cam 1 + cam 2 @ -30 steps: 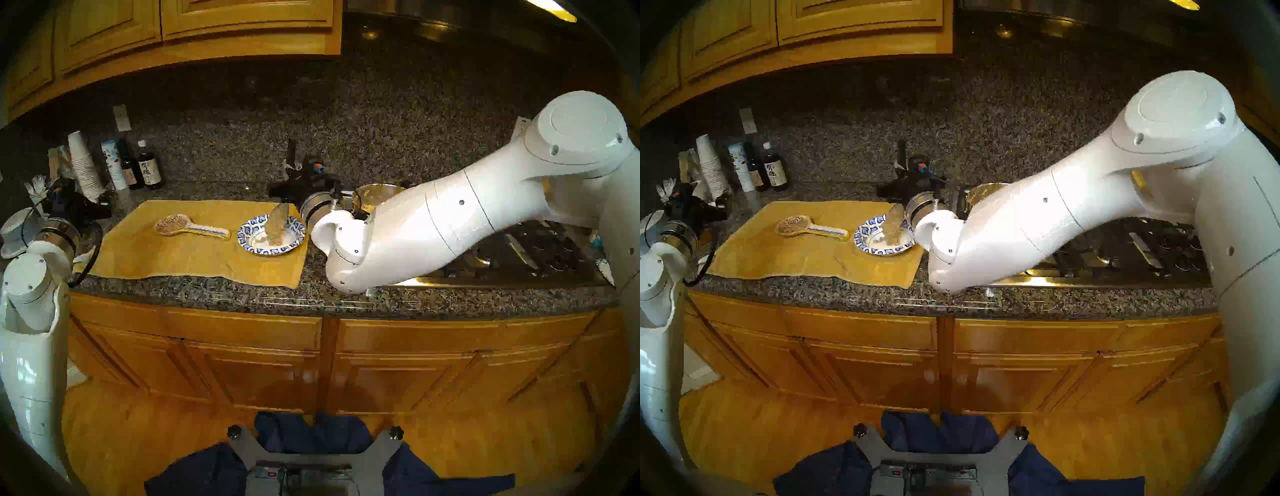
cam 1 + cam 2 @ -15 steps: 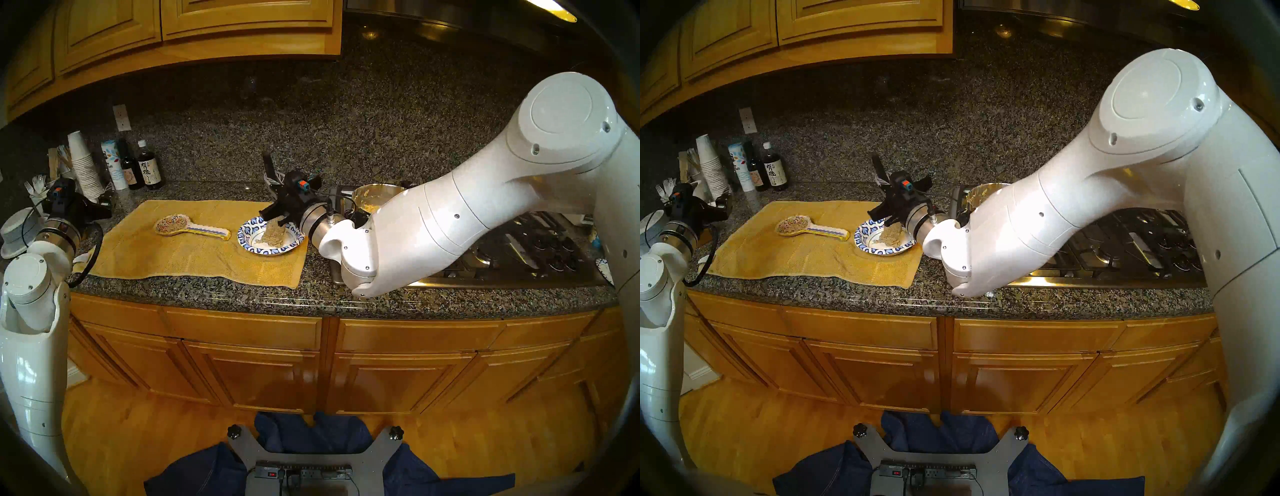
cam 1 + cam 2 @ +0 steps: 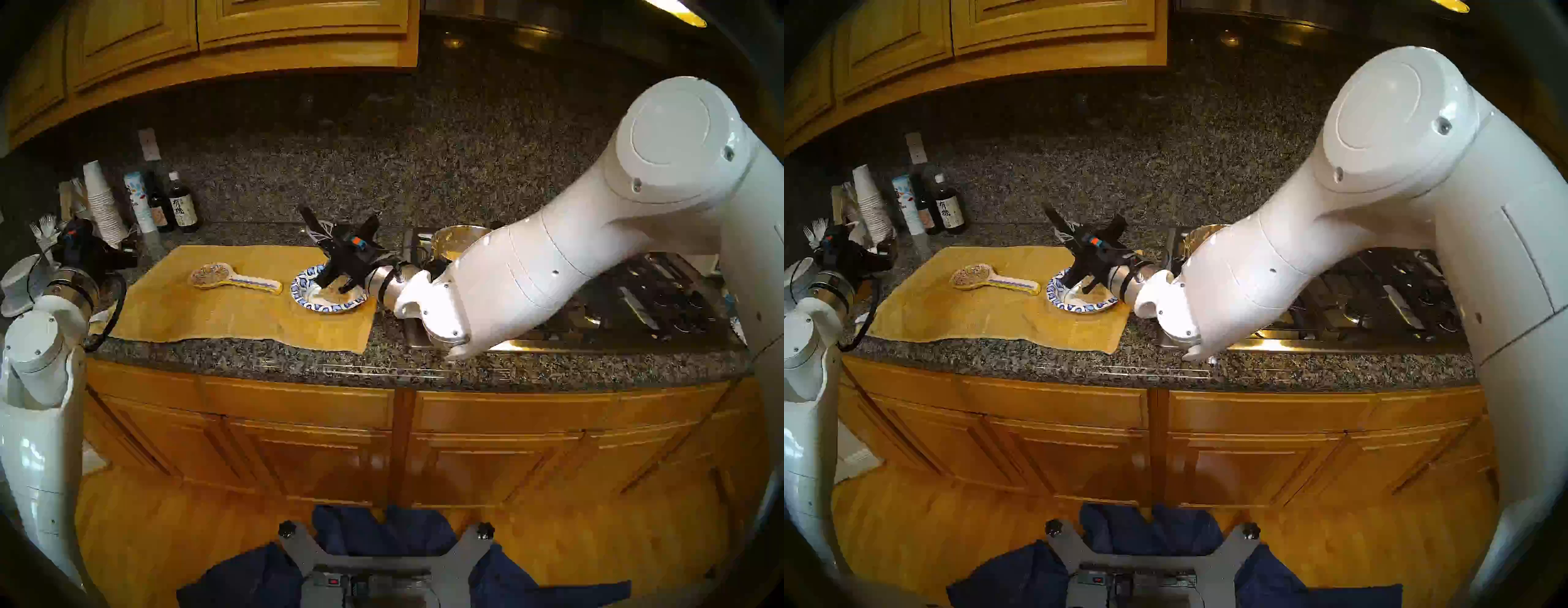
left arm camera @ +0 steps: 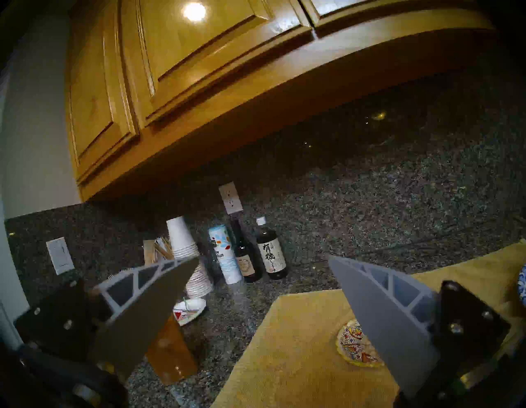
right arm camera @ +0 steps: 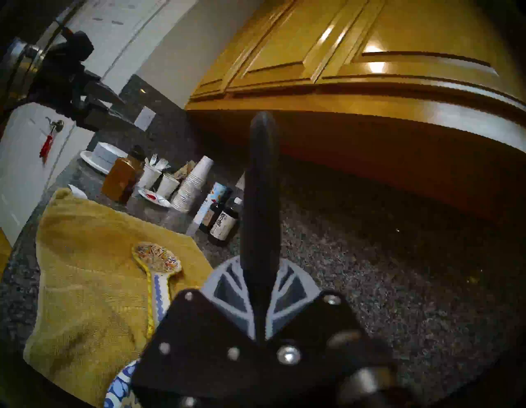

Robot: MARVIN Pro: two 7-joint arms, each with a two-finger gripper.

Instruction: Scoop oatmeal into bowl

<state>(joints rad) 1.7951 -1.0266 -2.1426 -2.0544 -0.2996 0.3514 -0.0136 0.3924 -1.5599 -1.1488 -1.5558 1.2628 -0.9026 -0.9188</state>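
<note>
While the right claw stays clamped on a black utensil handle, its body hangs directly over the bowl, hiding most of the white centre; only a thin tan strip of oatmeal shows under it. The bowl sits near the right edge of the yellow towel, and bare granite tabletop runs from that edge to the stove under the right forearm. Behind the wrist stands the metal pot, close to the arm. Left of the claw, the spoon rest lies with its handle end close to the bowl, with open towel in front of both down to the front towel edge. Beyond the claw, bare tabletop runs to the backsplash.

Half a second ago the oatmeal mound stood plainly visible in the bowl; the claw has since rolled and dropped over it, and the handle now leans back and to the left rather than standing upright. The bowl has not shifted.

The left claw hovers with its fingers spread wide and empty, far to the left by the paper cups and bottles.
</note>
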